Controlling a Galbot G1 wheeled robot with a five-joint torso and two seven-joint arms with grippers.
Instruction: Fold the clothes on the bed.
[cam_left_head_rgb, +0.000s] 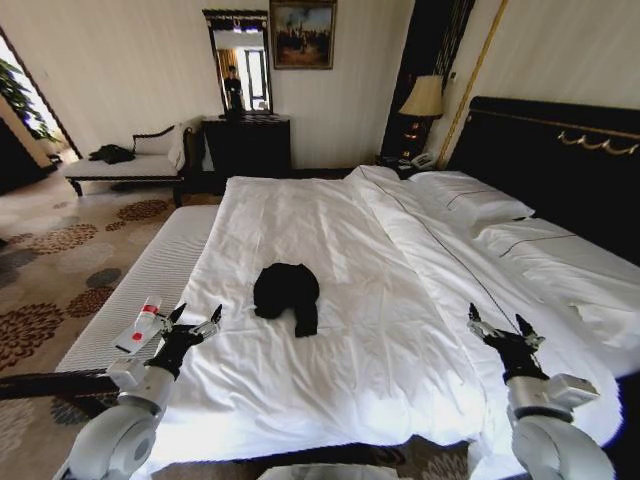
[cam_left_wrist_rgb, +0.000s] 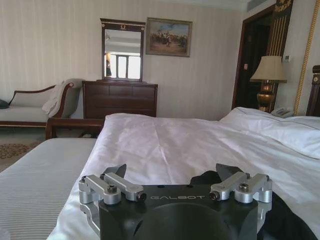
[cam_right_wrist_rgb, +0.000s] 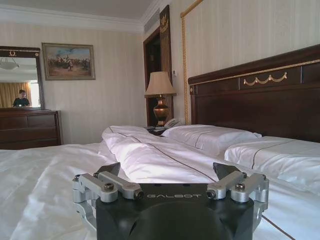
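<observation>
The clothes (cam_left_head_rgb: 287, 292), a single black T-shirt, lie bunched in a compact heap on the white duvet (cam_left_head_rgb: 330, 250) of the bed (cam_left_head_rgb: 400, 330), somewhat toward its near-left part, with one dark fold trailing toward the foot edge. The left tool (cam_left_head_rgb: 196, 322) is held low at the bed's left margin, just above the edge of the duvet, its two dark fingers spread apart and gripping nothing; the heap lies ahead of it and toward the bed's middle, near but not touching. In the left wrist view the same tool (cam_left_wrist_rgb: 172, 175) appears with its jaws parted, and a dark portion of the garment (cam_left_wrist_rgb: 207, 178) shows just beyond and between the fingertips, resting on the sheet. The right tool (cam_left_head_rgb: 502, 330) stands over the right side of the bed near the foot, likewise open and empty, well apart from the heap, with a broad stretch of smooth duvet between them. The right wrist view shows this tool (cam_right_wrist_rgb: 167, 172) above white bedding, facing the pillows (cam_right_wrist_rgb: 210, 136) and the dark headboard (cam_right_wrist_rgb: 260, 95). A long white ribbed bench (cam_left_head_rgb: 140, 290) runs alongside the bed on the left, just beside the left arm.
</observation>
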